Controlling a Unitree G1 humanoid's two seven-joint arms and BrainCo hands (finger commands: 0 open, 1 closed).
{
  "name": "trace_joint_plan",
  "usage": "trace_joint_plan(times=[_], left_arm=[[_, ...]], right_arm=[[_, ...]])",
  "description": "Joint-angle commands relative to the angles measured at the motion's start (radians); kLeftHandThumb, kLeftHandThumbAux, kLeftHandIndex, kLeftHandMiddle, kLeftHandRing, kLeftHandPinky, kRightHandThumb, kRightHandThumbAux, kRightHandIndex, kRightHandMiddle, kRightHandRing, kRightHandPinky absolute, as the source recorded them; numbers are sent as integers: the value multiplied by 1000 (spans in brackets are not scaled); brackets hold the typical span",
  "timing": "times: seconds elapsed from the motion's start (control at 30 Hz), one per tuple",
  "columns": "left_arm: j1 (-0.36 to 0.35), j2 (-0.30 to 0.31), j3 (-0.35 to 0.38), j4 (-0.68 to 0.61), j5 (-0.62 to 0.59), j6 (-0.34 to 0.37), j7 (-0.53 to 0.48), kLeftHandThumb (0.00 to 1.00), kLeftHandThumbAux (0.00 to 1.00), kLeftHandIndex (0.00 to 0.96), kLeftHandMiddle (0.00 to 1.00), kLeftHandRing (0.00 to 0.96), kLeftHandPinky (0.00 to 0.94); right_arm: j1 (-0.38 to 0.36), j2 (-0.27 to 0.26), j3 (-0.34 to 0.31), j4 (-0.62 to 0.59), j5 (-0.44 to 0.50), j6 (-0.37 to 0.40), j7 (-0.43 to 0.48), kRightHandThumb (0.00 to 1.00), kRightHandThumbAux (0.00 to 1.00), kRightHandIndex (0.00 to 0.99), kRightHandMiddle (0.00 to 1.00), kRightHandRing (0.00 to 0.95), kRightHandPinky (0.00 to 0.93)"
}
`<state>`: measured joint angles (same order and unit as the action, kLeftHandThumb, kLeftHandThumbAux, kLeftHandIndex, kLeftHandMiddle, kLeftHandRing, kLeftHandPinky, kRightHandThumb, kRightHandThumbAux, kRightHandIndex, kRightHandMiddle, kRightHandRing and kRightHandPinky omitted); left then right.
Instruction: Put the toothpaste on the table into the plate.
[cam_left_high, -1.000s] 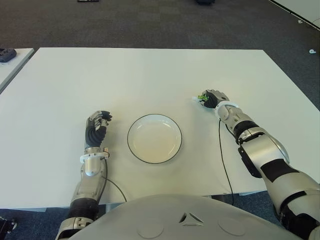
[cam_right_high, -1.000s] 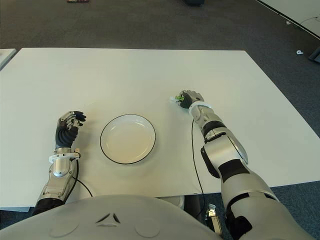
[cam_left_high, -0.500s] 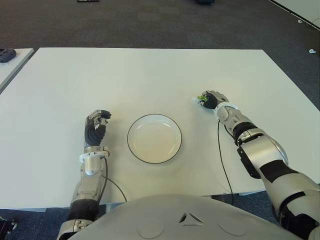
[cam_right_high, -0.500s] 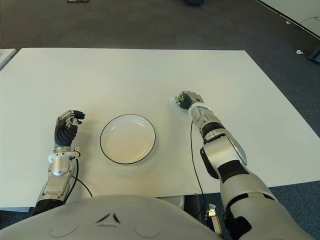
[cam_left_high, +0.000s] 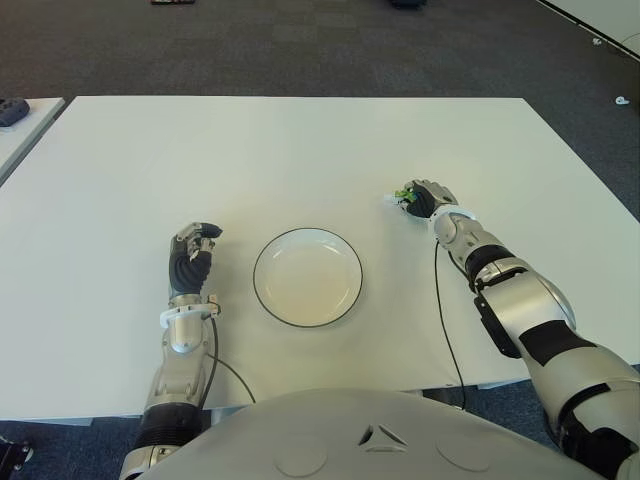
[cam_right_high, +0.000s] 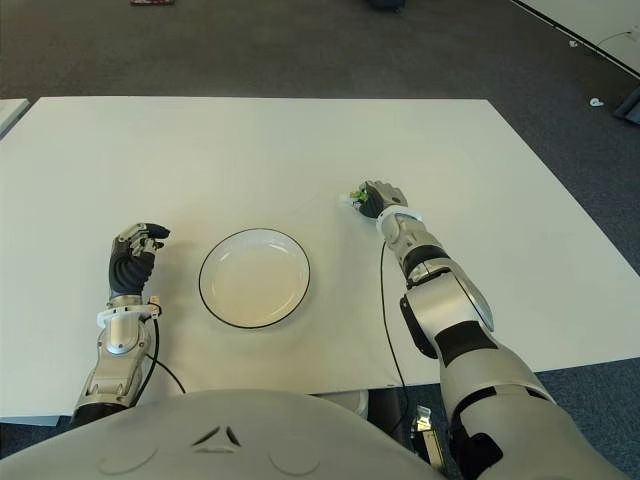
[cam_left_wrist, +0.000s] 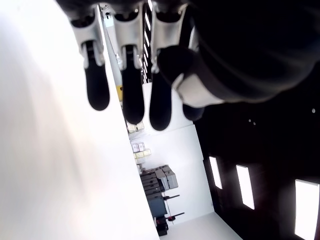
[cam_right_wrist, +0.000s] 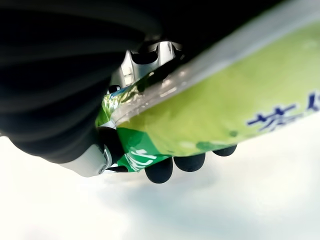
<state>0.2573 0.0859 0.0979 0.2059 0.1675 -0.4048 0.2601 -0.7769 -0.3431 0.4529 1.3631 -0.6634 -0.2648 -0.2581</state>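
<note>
A green and white toothpaste tube (cam_right_wrist: 210, 115) is held in my right hand (cam_left_high: 424, 198), whose fingers (cam_right_wrist: 159, 169) curl around it low over the white table (cam_left_high: 300, 150). The tube's end (cam_left_high: 399, 197) sticks out on the hand's left. This hand is to the right of and slightly beyond the plate (cam_left_high: 307, 277), a white dish with a dark rim near the table's front middle. My left hand (cam_left_high: 192, 252) shows left of the plate, its fingers (cam_left_wrist: 125, 95) curled and holding nothing.
A second table's corner (cam_left_high: 25, 110) with a dark object (cam_left_high: 12, 108) on it shows at the far left. Dark carpet (cam_left_high: 300, 40) lies beyond the table. A cable (cam_left_high: 440, 300) runs along my right forearm.
The right hand holding the toothpaste has stayed almost still. The left hand has stayed in place.
</note>
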Motion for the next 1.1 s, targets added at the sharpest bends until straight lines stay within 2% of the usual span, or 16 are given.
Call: trace_joint_plan(times=[0.03,0.23,0.5,0.73,0.9,1.1], left_arm=[[-5,2,-1,19,-2,-5,-13,837,675,449,447,407,400],[-14,7,-4,43,21,-34,2,837,675,441,452,426,415],[-25,8,-4,61,45,-41,7,837,675,444,451,439,421],[-29,8,-5,56,36,-21,-9,837,675,446,450,441,431],[-33,4,-9,51,33,-16,-11,837,675,442,451,442,438],[-40,6,-11,53,39,-9,-7,836,676,434,456,453,434]], right_arm=[[-37,12,-4,-23,7,-42,-27,709,718,440,794,785,779],[-56,4,-9,-70,15,-114,-52,709,718,441,801,794,797],[-31,-8,-25,-132,27,-220,-100,710,718,441,827,820,827],[42,-21,-25,-314,17,-303,-141,712,717,440,845,839,843],[87,-40,-31,-445,20,-328,-111,713,717,440,847,840,833],[168,-59,-41,-671,27,-350,-49,712,718,440,843,835,827]])
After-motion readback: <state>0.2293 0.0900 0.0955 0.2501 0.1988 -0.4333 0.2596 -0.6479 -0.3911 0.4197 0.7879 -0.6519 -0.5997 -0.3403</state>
